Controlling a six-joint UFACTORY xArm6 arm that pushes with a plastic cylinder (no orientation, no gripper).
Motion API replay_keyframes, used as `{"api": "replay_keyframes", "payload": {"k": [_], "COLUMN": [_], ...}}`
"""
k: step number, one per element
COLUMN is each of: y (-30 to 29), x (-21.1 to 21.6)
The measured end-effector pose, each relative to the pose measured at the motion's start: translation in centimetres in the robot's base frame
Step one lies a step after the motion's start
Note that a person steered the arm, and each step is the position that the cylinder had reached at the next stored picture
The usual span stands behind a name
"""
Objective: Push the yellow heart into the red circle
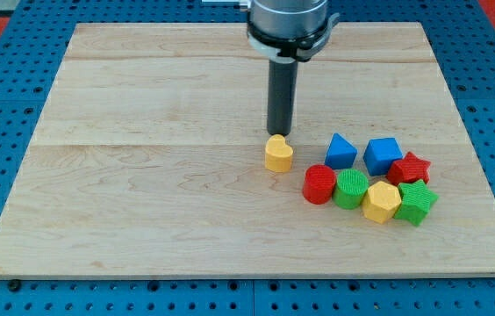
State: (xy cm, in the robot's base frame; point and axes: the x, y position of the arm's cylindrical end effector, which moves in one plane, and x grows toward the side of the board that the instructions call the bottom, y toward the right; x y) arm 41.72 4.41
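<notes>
The yellow heart (277,154) lies on the wooden board (142,175), a little right of centre. The red circle (319,184) lies just to the heart's lower right, with a small gap between them. My tip (279,132) sits directly above the heart in the view, at its top edge, touching or nearly touching it. The dark rod rises from there to the arm's grey mount (288,22) at the view's top.
A cluster of blocks lies right of the red circle: a green circle (350,189), a yellow hexagon (381,202), a green star (416,203), a red star (410,168), a blue triangle-like block (341,151) and a blue cube (382,155). Blue pegboard surrounds the board.
</notes>
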Motion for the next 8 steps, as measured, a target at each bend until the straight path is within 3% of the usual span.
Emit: {"api": "replay_keyframes", "payload": {"k": [3, 4, 5, 6, 8], "y": [-1.5, -4.9, -5.4, 2.3, 1.2], "x": [1.5, -0.2, 2.4, 2.7, 0.2]}}
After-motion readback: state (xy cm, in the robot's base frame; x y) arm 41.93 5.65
